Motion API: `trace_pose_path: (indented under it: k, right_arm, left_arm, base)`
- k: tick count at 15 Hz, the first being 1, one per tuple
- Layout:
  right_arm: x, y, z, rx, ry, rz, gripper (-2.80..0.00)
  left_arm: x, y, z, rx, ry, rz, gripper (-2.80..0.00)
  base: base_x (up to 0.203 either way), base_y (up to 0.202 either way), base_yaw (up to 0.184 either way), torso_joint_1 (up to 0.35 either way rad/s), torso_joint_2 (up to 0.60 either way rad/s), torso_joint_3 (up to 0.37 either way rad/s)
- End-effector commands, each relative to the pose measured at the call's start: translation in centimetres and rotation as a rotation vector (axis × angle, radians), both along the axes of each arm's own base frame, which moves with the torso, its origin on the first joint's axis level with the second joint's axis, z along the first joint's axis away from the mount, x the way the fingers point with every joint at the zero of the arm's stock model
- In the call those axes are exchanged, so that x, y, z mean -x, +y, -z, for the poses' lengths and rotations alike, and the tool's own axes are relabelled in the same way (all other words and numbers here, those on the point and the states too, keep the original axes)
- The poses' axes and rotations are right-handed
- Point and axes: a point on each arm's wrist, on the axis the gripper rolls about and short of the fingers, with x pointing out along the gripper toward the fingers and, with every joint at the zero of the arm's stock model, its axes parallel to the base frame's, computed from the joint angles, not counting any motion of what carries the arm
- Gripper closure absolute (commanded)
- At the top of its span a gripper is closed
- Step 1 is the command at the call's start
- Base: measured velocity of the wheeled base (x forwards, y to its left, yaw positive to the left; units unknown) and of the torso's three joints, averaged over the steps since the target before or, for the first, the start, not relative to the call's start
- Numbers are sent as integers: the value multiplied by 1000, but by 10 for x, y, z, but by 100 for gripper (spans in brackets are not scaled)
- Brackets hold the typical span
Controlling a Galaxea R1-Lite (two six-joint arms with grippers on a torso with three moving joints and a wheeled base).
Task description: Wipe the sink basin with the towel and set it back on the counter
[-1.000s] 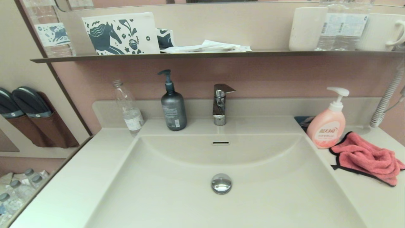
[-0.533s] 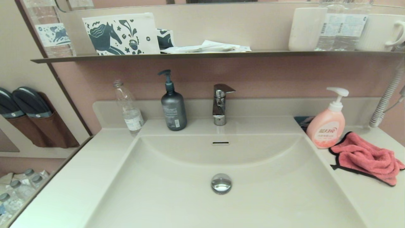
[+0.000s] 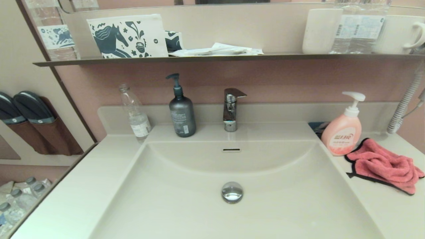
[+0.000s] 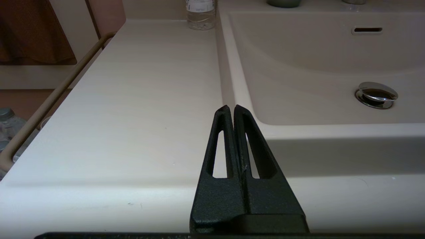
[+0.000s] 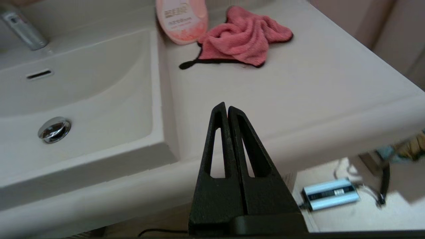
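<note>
The coral-pink towel (image 3: 385,165) (image 5: 244,36) lies crumpled on the counter (image 3: 391,212) at the right, beside the pink soap bottle (image 3: 342,132). The cream sink basin (image 3: 186,199) fills the middle, with its chrome drain plug (image 3: 232,192) and overflow slot (image 3: 231,150). Neither gripper shows in the head view. My right gripper (image 5: 227,107) is shut and empty, held off the counter's front edge, well short of the towel. My left gripper (image 4: 230,108) is shut and empty near the front of the left counter (image 4: 132,99), beside the basin's left rim.
A chrome tap (image 3: 230,108), a grey pump bottle (image 3: 182,113) and a clear plastic bottle (image 3: 134,114) stand along the back ledge. A dark wall shelf (image 3: 212,58) above holds a pouch, cups and bottles. A coiled hose (image 3: 405,103) hangs at far right.
</note>
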Motion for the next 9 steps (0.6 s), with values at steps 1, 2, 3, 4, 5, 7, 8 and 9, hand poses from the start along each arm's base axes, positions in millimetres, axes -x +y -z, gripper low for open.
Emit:
trace_pose_path:
  k: [1,2,3,4,5,7,8,9]
  right_arm:
    - [-12,1,26,26,-128,-41,0]
    - [-22,1,30,41,-196,-59,0]
    - [-31,1,39,63,-215,-77,0]
    - [-39,2,49,96,-208,-98,0]
    - [-47,2,60,134,-200,-116,0]
    - [-59,2,81,179,-179,-149,0]
    - [-63,3,91,189,-158,-164,0]
    - [-66,3,98,205,-136,-172,0]
  left_arm:
    - [0,0,0,0,1,0,0]
    - [0,0,0,0,1,0,0]
    - [0,0,0,1,1,0,0]
    - [0,0,0,0,1,0,0]
    - [0,0,0,0,1,0,0]
    - [0,0,0,1,1,0,0]
    - [0,0,0,0,1,0,0]
    - [0,0,0,0,1,0,0]
  base:
    - [0,0,0,0,0,0]
    - [0,0,0,0,0,0]
    - [0,0,0,0,0,0]
    - [0,0,0,0,0,0]
    - [0,0,0,0,0,0]
    - [0,0,0,0,0,0]
    - [0,0,0,0,0,0]
    - [0,0,0,0,0,0]
